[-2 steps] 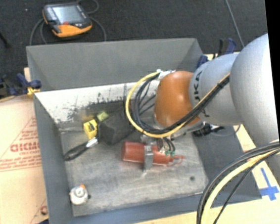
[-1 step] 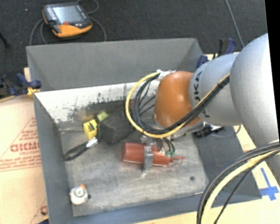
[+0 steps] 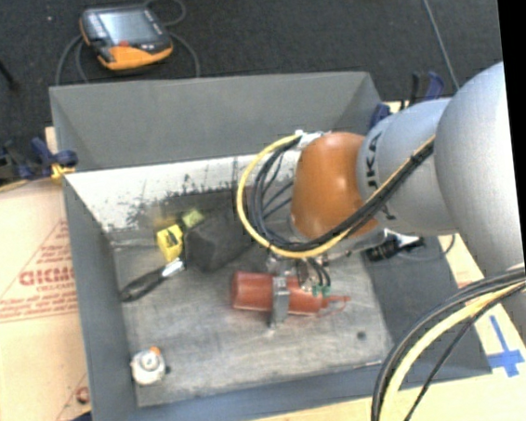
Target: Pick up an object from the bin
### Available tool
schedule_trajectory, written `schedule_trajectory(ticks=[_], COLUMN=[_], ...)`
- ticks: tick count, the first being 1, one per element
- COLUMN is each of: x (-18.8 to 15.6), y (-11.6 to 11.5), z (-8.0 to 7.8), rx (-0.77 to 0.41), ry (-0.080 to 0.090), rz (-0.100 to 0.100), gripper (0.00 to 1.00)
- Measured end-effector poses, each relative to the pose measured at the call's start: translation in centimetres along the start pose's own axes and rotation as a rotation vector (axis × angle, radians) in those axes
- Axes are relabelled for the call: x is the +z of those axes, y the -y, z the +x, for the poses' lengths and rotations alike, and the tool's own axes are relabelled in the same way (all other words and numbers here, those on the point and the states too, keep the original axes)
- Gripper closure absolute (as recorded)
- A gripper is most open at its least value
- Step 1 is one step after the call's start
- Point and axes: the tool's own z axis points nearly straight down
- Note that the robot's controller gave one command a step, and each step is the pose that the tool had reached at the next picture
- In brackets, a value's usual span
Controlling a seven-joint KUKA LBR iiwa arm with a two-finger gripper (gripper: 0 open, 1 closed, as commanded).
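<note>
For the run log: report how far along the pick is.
Done: the tool is down inside the bin, right over the red cylinder lying mid-floor. In hand: the grasp, though a grip cannot be confirmed. Left: the lift, since the cylinder looks to rest on the floor. The black block and small white piece lie apart from it.
</note>
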Motion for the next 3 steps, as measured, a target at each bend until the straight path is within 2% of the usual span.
schedule_trajectory(ticks=[1, 3], x=[-1.7, -4.2], y=[0.0, 0.0], z=[0.2, 0.2], rx=[-0.002, -0.002], ry=[-0.022, -0.029], rz=[0.003, 0.004], gripper=[1.0, 1.0])
